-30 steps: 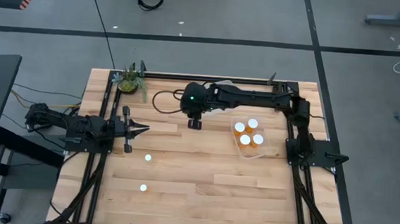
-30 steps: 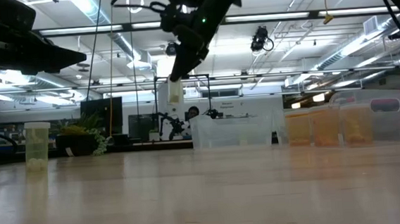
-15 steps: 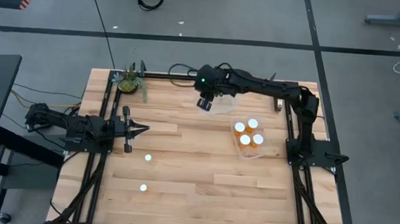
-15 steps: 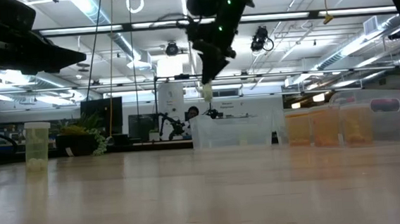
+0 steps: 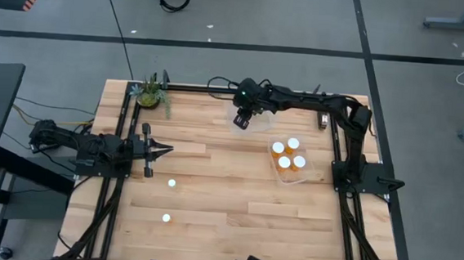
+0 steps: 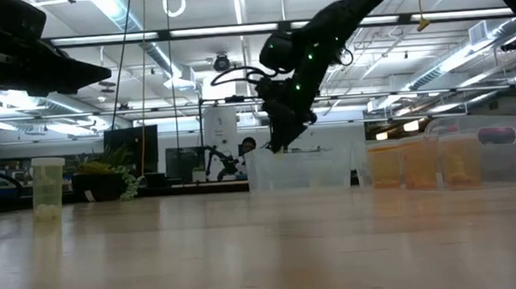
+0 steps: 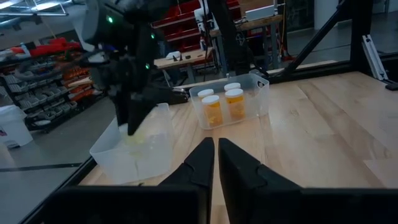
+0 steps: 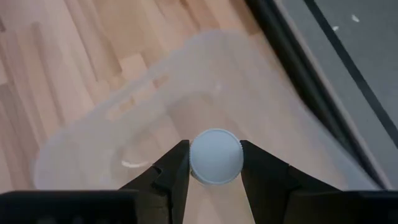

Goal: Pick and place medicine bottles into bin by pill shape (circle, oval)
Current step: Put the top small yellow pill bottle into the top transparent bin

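Right gripper (image 8: pixel 214 169): fingers pinching the white cap of a medicine bottle (image 8: pixel 216 156) from both sides, held directly over the empty clear bin (image 8: pixel 261 99) at about 12 o'clock on the table (image 5: pixel 227 203), near the far edge. In the high view, right gripper (image 5: pixel 242 119) at the bin's (image 5: pixel 257 120) left rim; in the low view, lowered to the bin's top edge (image 6: pixel 298 164).

Left gripper (image 7: pixel 215 163): fingers pressed together, nothing between them, pointing across the table toward both bins. In the high view, parked at about 9 o'clock (image 5: pixel 165 149), at the left edge.

Second clear bin (image 5: pixel 288 170) at about 2 o'clock, just beside the empty one, holding four amber bottles with white caps (image 5: pixel 288 153), upright and clustered.

Two more white-capped bottles loose on the wood: one (image 5: pixel 172 183) near the left gripper at about 8 o'clock, another (image 5: pixel 166 218) nearer the front edge at about 7 o'clock, well apart from the bins.

Small potted plant (image 5: pixel 149 93) at about 10 o'clock, in the far left corner.
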You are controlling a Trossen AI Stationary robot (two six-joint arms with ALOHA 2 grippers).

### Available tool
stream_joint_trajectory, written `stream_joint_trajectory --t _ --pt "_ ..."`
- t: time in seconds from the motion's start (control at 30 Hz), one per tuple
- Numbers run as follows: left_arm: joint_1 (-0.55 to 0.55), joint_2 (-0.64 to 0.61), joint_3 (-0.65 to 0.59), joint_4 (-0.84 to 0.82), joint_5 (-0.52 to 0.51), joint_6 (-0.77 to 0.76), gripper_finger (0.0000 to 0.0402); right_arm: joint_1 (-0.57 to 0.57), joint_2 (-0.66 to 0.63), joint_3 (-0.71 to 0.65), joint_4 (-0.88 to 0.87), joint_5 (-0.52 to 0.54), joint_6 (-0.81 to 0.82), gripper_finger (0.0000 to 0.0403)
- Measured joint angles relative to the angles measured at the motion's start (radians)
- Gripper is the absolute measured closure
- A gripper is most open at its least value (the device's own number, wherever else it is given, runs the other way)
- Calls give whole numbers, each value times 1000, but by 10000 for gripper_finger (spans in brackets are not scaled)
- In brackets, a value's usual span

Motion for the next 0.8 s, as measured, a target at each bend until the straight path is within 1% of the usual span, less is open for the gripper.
stream_joint_trajectory --t 0.1,0.3,0.47,0.7,0.8 --pt "0 0 0 0 0 0 374 -1 0 -55 56 -5 -5 262" --pt "0 0 0 0 0 0 366 -1 0 -106 132 -5 22 262" --pt "0 0 0 0 0 0 363 -1 0 -123 185 -5 27 262" --pt "0 0 0 0 0 0 374 -1 0 -124 190 -5 28 262" --pt "0 0 0 0 0 0 372 -1 0 -124 189 -5 20 262"
